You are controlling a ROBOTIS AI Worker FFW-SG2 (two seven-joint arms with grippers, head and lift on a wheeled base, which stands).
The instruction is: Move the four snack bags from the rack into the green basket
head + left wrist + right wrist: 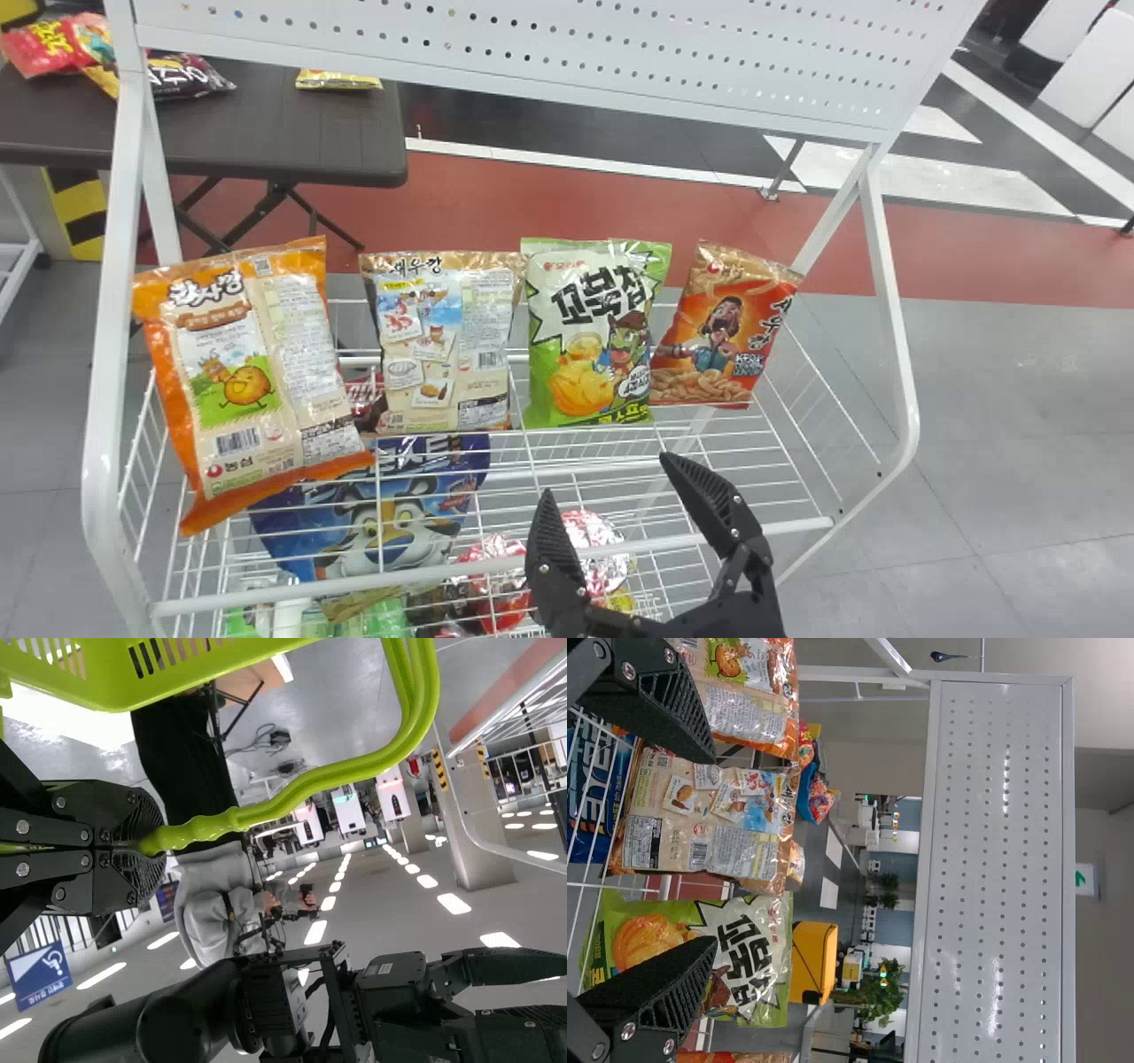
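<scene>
1. Standing in a row on the white wire rack [113, 266] are four snack bags: orange [257, 372], beige [443, 354], green [589, 354] and red [718, 337]. The green and red ones look close enough that a wide pinch on either might catch its neighbour.

2. The right gripper [607, 476] is in front of the rack, its two black fingers spread wide with nothing between them. Coming in too low, a fingertip could snag the wires or the front rail [266, 595].

3. The bags look puffy and glossy. A grip on only a crinkled top edge might slip, and a forward bump could tip one over the back.

4. The left gripper is closed on the handle [319, 780] of the green basket [159, 682]. Held by that handle, the basket may swing or tilt if a bag lands on one side, and a bag released off-centre could strike the rim or handle and fall out.
</scene>
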